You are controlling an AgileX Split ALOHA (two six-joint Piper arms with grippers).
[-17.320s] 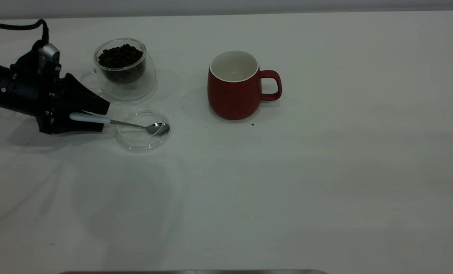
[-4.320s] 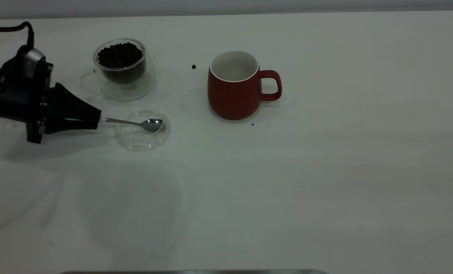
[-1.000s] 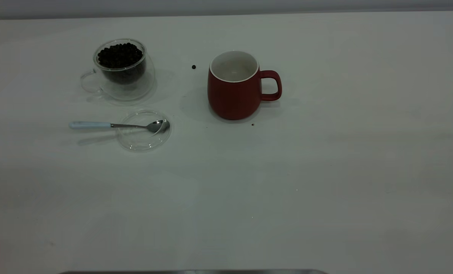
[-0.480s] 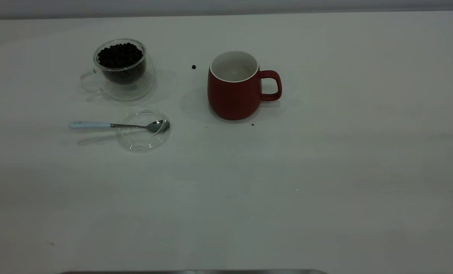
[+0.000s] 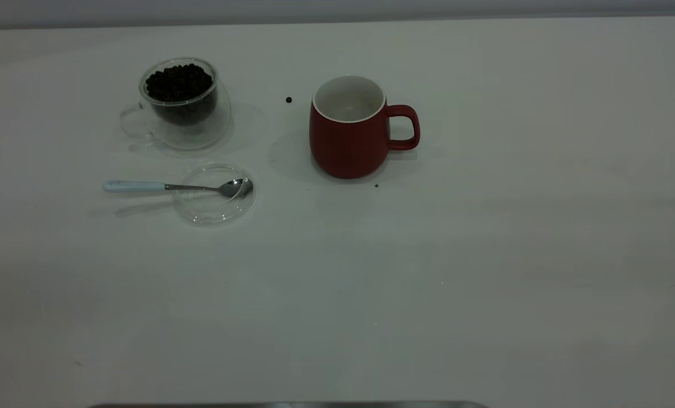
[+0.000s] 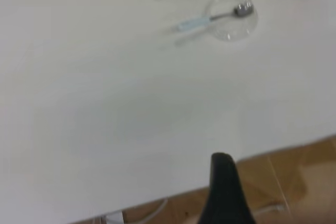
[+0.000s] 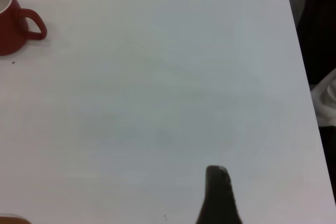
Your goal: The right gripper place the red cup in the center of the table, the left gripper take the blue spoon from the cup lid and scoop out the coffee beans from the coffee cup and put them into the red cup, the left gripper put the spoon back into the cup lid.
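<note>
Both arms are out of the wide view, and each wrist view shows just one dark finger tip, so whether the left tool (image 6: 227,192) or the right tool (image 7: 218,195) is open, I cannot tell. The mug (image 5: 348,127) stands upright right of centre in the upper frame. At upper left the glass cup (image 5: 183,102) is heaped with beans (image 5: 178,82). Just below it, the spoon (image 5: 178,186) lies with its bowl in the lid (image 5: 215,209), handle poking out left over the worktop (image 5: 428,283). A stray bean (image 5: 288,100) sits beside the mug. Looks finished to me; any retreat should stay high and wide of that glass.
</note>
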